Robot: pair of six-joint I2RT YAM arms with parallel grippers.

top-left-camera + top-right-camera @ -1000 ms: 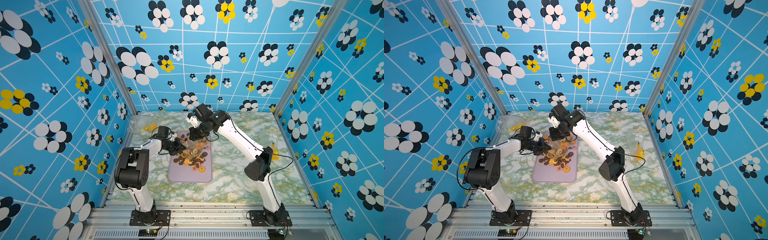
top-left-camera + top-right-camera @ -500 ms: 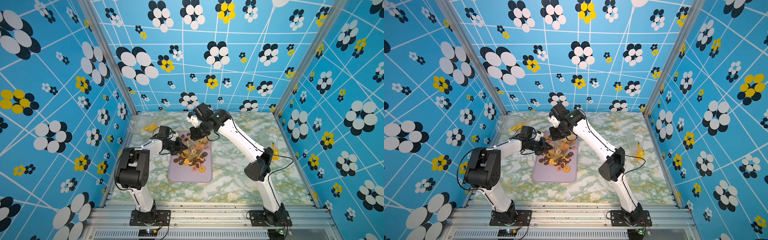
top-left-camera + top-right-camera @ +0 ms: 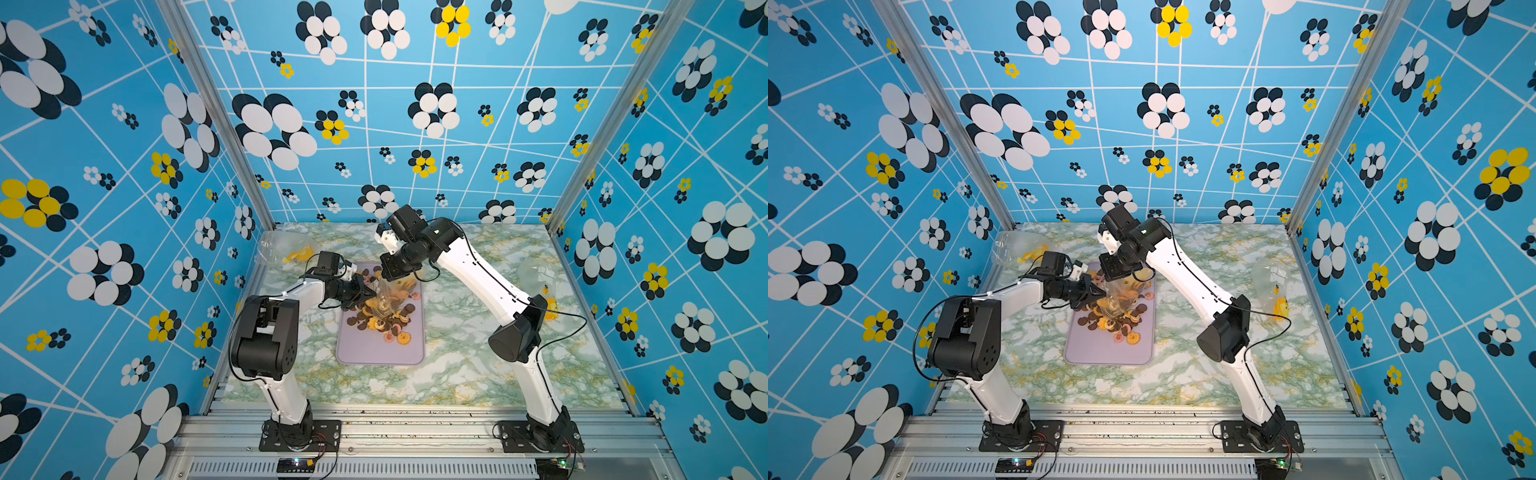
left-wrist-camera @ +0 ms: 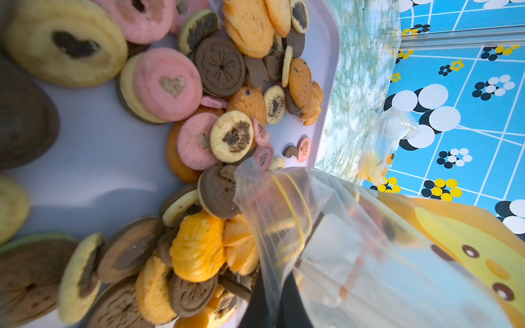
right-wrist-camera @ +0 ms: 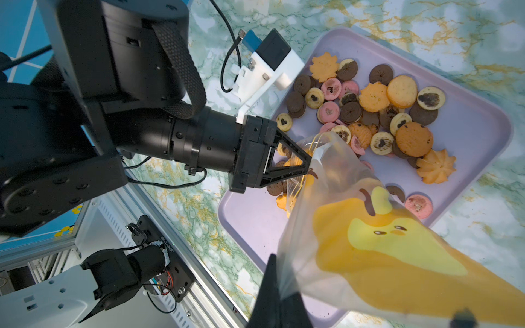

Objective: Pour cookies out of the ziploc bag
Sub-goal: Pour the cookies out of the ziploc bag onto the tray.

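The clear ziploc bag [image 5: 369,241], printed with a yellow face, hangs tilted, its mouth down over the lilac tray [image 5: 468,127]. My right gripper [image 5: 279,298] is shut on the bag's raised end. My left gripper [image 5: 308,167] is shut on the film at the bag's mouth. Brown, orange, pink and cream cookies [image 5: 369,113] lie heaped on the tray below the mouth. In the left wrist view the bag [image 4: 355,255] fills one side, pinched in my left gripper [image 4: 279,301], with cookies [image 4: 216,99] spread before it. Both top views show the bag [image 3: 390,297] [image 3: 1121,297] between the two arms.
A second clear bag [image 3: 286,249] with a yellow print lies at the back left corner of the marble table. Another bag [image 3: 540,282] stands by the right wall. Patterned blue walls close in three sides; a metal rail [image 3: 415,424] runs along the front.
The right gripper and the bag's raised end have shifted only slightly. The left gripper stays at the bag's mouth, and the pile on the tray looks the same.
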